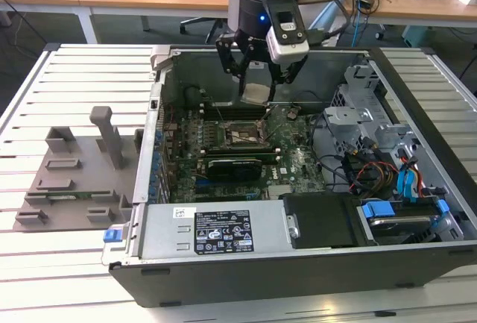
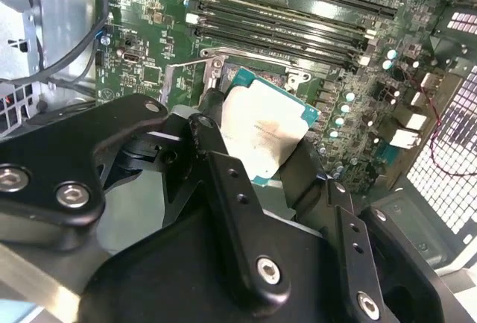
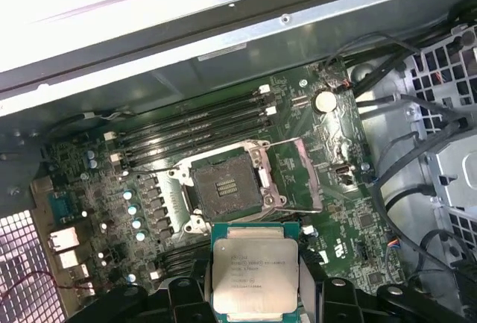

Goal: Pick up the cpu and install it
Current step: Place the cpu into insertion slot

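We are holding the cpu clamped in our gripper above the open socket inside the case, seemingly clear of it.

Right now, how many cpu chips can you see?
1. The gripper holds the cpu in its fingers over the motherboard, near the open socket. Others may be hidden in the case.
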`<action>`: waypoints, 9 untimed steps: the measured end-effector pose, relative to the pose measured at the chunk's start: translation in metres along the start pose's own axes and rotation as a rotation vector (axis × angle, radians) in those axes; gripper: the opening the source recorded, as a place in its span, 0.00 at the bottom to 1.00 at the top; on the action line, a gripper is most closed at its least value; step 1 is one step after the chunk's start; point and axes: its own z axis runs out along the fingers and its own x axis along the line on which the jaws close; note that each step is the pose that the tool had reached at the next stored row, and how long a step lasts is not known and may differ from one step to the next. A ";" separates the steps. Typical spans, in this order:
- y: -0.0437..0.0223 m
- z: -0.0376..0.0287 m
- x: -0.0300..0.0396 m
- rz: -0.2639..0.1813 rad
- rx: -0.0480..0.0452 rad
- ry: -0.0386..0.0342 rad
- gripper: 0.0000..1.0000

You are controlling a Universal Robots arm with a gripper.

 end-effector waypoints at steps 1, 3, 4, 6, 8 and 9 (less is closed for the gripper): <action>0.0000 0.0000 0.0000 0.006 0.0001 0.0001 0.55; 0.0000 0.0001 0.0000 0.020 0.0003 0.0003 0.55; 0.0000 0.0001 0.0000 0.029 0.0004 0.0004 0.55; 0.0000 0.0002 0.0000 0.045 0.0006 0.0007 0.55; 0.0000 0.0003 0.0000 0.062 0.0009 0.0010 0.55; 0.0000 0.0003 0.0000 0.071 0.0010 0.0011 0.55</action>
